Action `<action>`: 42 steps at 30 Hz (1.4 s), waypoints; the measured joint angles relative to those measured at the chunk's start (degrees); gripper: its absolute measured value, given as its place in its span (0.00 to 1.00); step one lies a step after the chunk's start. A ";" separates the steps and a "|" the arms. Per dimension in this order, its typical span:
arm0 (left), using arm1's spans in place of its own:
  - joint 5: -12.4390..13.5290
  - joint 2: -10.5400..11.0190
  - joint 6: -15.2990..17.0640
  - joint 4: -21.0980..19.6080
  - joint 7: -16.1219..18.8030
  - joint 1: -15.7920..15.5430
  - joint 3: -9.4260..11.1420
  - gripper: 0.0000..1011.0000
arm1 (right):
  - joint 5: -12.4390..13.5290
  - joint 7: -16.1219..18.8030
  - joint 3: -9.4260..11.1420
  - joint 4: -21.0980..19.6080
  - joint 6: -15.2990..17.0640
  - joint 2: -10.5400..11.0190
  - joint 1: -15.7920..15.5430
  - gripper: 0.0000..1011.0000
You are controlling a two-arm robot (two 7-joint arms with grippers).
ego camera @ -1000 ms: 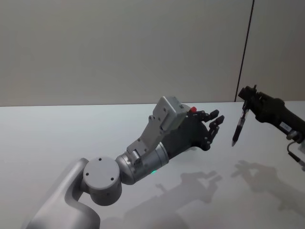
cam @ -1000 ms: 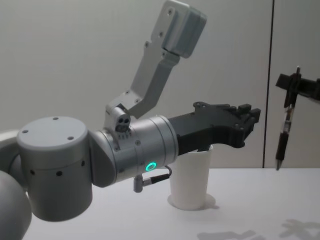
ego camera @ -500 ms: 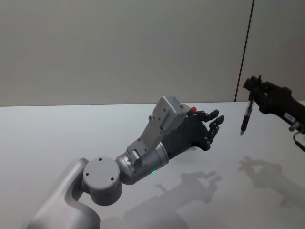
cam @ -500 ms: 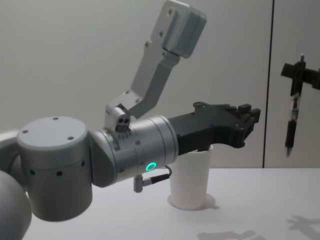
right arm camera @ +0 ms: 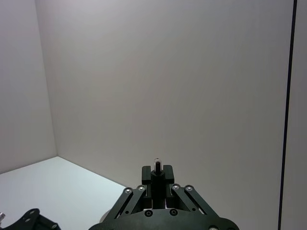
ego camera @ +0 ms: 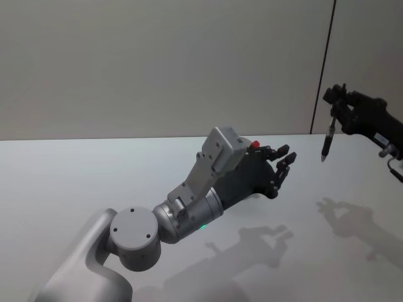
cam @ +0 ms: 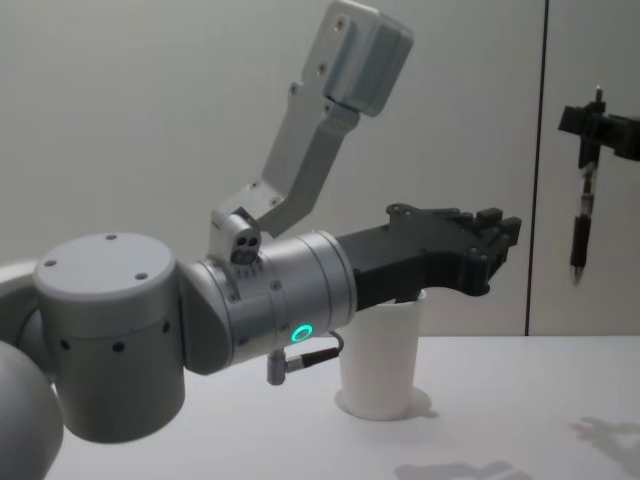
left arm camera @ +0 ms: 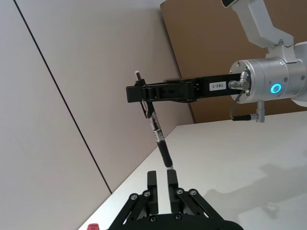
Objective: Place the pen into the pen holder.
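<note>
We see the right gripper (cam: 590,130) clenched on the slim black pen (cam: 579,228), dangling upright high above the white table (ego camera: 75,182). Our left gripper (cam: 497,238) hovers over the white paper cup (cam: 382,356), fingers nearly together.

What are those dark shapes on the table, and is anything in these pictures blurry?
Head view: shadows of the arms on the white table. Chest view: the pen held in the right gripper looks slightly soft; the left gripper and the pen holder are sharp.
</note>
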 joint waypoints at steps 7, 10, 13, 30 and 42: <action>0.00 0.00 0.00 0.00 0.00 0.00 0.00 0.13 | -1.27 0.64 -0.52 2.33 -0.98 -0.99 2.23 0.13; 0.00 0.00 0.00 0.00 0.00 0.00 0.00 0.13 | -1.67 0.98 -0.81 3.46 -1.38 -1.41 3.13 0.13; 0.00 0.00 0.00 0.00 0.00 0.00 0.00 0.13 | -2.01 1.39 -1.07 4.46 -1.77 -1.83 3.93 0.13; 0.01 0.00 0.00 0.00 0.00 0.00 0.00 0.13 | -2.96 3.49 -2.37 9.01 -3.89 -4.06 8.25 0.13; 0.00 0.00 0.00 0.00 0.00 0.00 0.00 0.13 | -3.64 4.23 -2.88 11.42 -5.12 -5.05 10.41 0.13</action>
